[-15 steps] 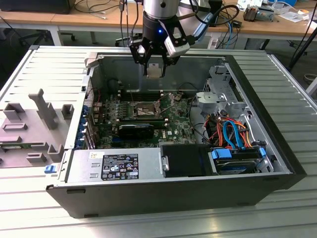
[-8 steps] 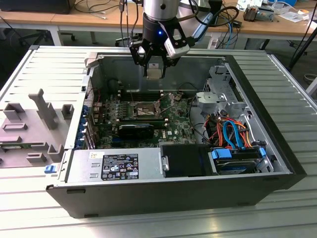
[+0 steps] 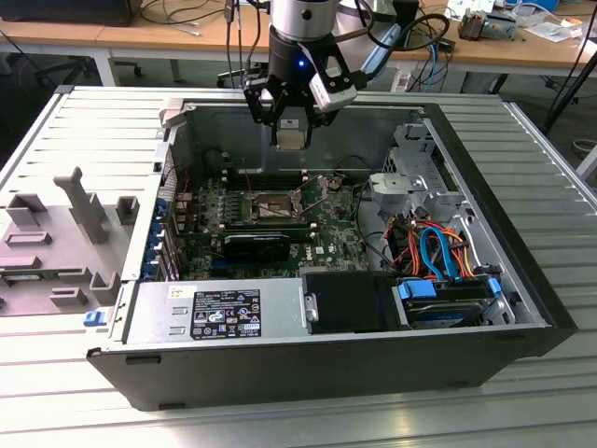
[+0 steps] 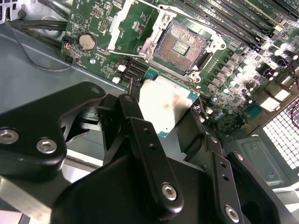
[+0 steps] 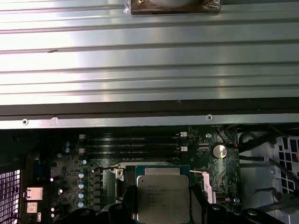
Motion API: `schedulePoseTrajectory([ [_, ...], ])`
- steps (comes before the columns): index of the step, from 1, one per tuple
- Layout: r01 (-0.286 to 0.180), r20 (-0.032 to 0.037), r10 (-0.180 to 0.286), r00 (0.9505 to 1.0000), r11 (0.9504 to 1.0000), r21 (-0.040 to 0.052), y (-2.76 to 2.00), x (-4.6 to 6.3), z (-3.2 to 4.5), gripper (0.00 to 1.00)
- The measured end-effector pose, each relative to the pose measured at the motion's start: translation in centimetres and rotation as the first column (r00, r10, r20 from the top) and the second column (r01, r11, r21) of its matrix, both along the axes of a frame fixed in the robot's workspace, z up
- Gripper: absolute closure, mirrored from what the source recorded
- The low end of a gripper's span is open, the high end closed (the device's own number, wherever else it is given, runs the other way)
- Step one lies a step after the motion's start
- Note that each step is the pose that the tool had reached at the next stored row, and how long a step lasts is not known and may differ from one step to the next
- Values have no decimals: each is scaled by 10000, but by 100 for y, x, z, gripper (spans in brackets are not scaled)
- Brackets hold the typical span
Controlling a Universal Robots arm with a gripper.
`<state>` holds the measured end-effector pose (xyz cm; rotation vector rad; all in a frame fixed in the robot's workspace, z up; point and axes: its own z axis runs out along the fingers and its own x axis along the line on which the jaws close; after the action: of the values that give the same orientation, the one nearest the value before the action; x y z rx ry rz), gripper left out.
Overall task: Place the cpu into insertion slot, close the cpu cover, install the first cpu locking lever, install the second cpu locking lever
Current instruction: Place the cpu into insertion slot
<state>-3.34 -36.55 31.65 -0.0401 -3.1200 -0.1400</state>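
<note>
Gripper [image 3: 292,131] w/ cpu [image 4: 166,105] above empty insertion slot [image 4: 181,44]; cpu edges part-hidden

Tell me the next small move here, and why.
Probably move the gripper sideways until the cpu sits over the insertion slot. The chip is clamped high above the motherboard, and in the second wrist view the open, empty slot lies offset from it.
</note>
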Motion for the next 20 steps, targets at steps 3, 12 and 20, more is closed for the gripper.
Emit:
schedulePoseTrajectory([
  [3,0,0,0,10000,10000,0,-9,0,-13,45],
  [12,-1,0,1,10000,10000,0,-31,0,-33,45],
  [20,-1,0,1,10000,10000,1,-72,0,-52,45],
])
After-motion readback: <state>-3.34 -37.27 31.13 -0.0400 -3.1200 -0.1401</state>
